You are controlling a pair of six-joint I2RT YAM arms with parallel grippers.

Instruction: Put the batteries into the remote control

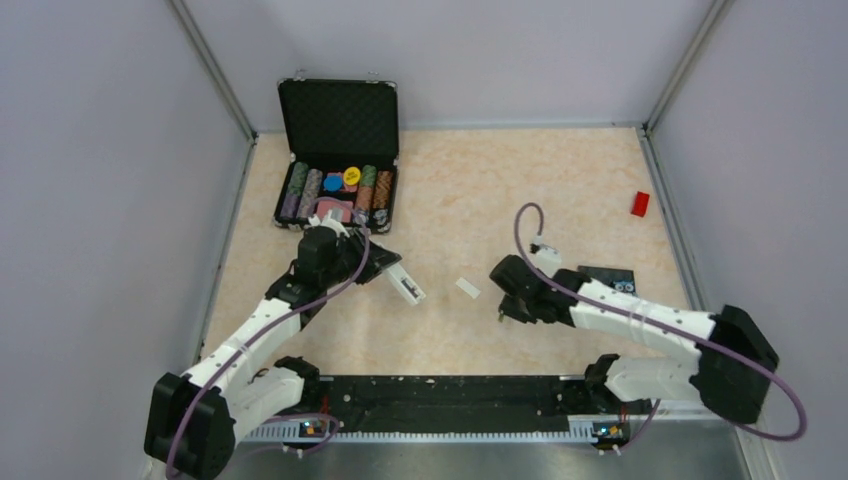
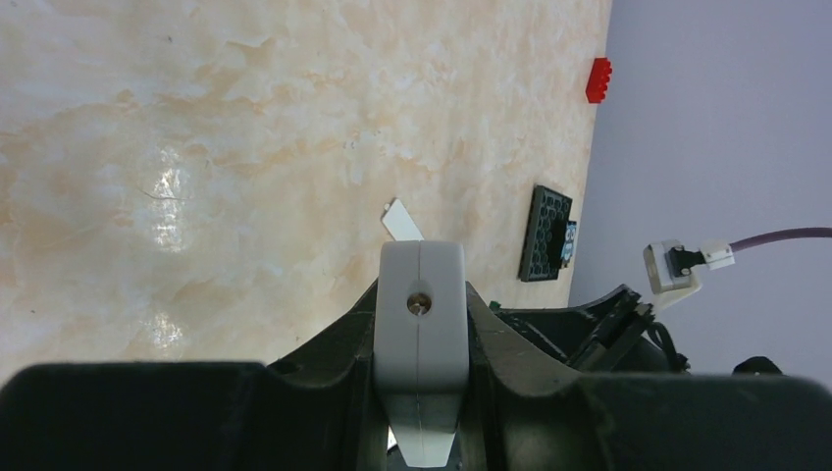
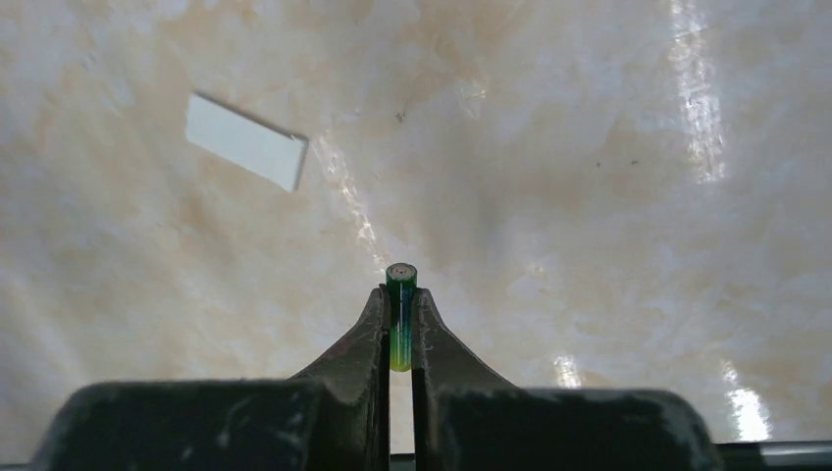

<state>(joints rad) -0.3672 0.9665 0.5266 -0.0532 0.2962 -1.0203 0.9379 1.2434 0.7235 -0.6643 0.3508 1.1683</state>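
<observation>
Left pincer [image 1: 388,268] [image 2: 422,294]: just left of the cover plate [image 1: 467,288]; its fingers are clamped on the remote control [image 1: 408,287], one on each long side.
Chip case [image 1: 338,150]: far left of the cover plate and beyond it, against the back wall; black, lid upright, rows of coloured chips in the tray.
Remote control [image 2: 422,334]: held in the left pincer, a slim white bar. From above, its free end slants toward the cover plate but stays apart from it, and a dark recess faces up. The left wrist view shows its end face with a small round mark.
Cover plate [image 2: 401,220] [image 3: 245,140]: short flat white rectangle, lying flat on the marbled table [image 1: 500,180] between the two pincers, touching neither.
Right pincer [image 1: 505,308] [image 3: 400,291]: just right of the cover plate and a little nearer the arm bases; closed tight on the green battery [image 3: 400,334].
Green battery: pinched lengthwise between the right fingers, right of the cover plate. Its capped end pokes just past the fingertips, and its colour fades to yellow further back. It is held clear of the table.
Black plate [image 1: 607,277] [image 2: 546,234]: well right of the cover plate, flat on the table, partly behind the right arm.
Red block [image 1: 640,203] [image 2: 598,79]: farthest right of the cover plate, near the right wall.
</observation>
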